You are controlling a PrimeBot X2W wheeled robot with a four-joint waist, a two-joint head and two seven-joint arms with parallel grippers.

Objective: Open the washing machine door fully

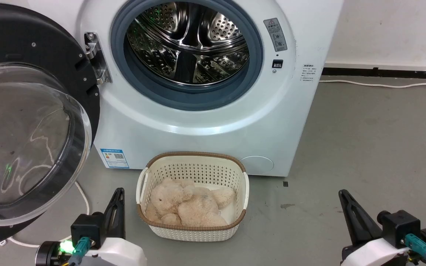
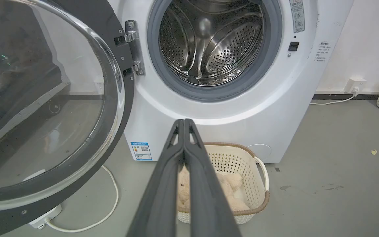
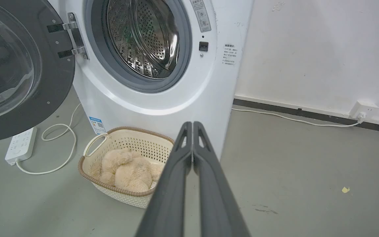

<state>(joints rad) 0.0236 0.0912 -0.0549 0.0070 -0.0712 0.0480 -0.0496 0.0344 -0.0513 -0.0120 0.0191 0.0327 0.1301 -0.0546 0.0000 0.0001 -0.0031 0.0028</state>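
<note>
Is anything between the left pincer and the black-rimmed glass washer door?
Yes, a white cable. The shut left pincer sits just right of the black-rimmed round glass door, with grey floor and the cable showing between them.

washing machine door (image 1: 31,37): black rim looks plastic, dull sheen; bowl window clear glass, smooth, reflections all over. washing machine (image 1: 198,125) front white, glossy, smooth. drum (image 1: 187,44) polished steel, perforated, mirror-ish. gasket (image 1: 187,98) grey rubber, matt. hinge (image 1: 96,59) bright chromed metal. basket (image 1: 194,171) cream plastic, holey walls, brown woven-look rim. plush toy (image 1: 187,207) fluffy beige pile. floor (image 1: 364,147) grey, matt, bit stained. left gripper (image 2: 184,122), right gripper (image 3: 192,124): dark matt plastic, by looks.
</note>
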